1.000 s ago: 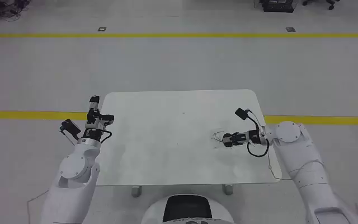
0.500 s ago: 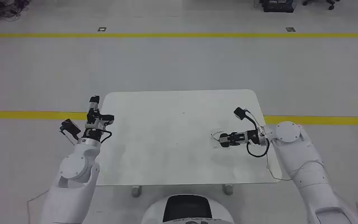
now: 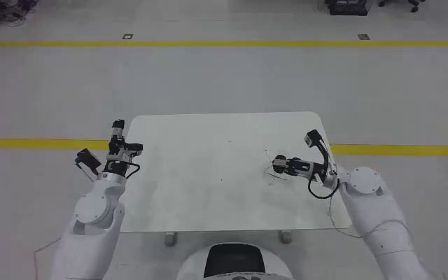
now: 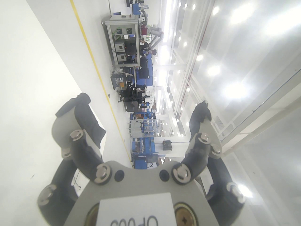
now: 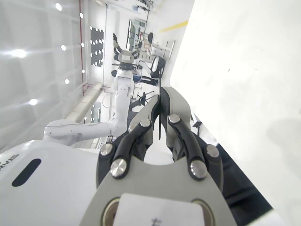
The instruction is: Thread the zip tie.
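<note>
White, round-cornered table [image 3: 210, 150]

We take the table [image 3: 210, 203] as our landmark. The left gripper [image 3: 124, 140] sits at the table's left edge, toward its far corner. The right gripper [image 3: 278, 163] is over the table's right part, in from the right edge, about midway between far and near edges. The zip tie [image 5: 160, 128] is pinched between its fingers, sticking out both ways. One floor line [image 3: 42, 143] passes either side of the table; a second floor line [image 3: 210, 44] lies well behind it.
</note>
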Controlling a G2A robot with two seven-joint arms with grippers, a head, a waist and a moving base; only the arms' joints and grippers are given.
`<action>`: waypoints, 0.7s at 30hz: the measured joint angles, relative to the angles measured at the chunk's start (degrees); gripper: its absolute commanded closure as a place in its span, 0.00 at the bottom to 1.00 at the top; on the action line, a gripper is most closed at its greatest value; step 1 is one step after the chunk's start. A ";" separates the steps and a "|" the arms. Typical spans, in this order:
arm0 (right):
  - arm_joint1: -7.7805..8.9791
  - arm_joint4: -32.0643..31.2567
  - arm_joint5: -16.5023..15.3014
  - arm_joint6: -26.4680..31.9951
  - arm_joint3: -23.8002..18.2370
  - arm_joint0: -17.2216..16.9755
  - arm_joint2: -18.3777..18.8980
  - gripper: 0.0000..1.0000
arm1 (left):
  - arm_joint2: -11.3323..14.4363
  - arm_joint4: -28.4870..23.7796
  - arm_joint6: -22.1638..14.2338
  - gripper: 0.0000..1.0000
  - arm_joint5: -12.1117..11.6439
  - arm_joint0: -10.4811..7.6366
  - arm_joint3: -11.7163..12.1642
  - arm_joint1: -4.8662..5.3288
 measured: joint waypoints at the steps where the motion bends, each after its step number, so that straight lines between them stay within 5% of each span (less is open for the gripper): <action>1: -0.33 0.46 0.00 -0.85 -0.41 -0.76 0.44 1.00 | 0.00 0.00 0.00 0.00 0.00 0.00 0.00 0.00; 13: -5.91 -2.25 0.00 -13.91 0.76 -3.83 2.12 1.00 | 0.00 0.00 0.00 0.00 0.00 0.00 0.00 0.00; 21: -6.17 -2.88 0.00 -14.52 0.84 -3.79 2.18 1.00 | 0.00 0.00 0.00 0.00 0.00 0.00 0.00 0.00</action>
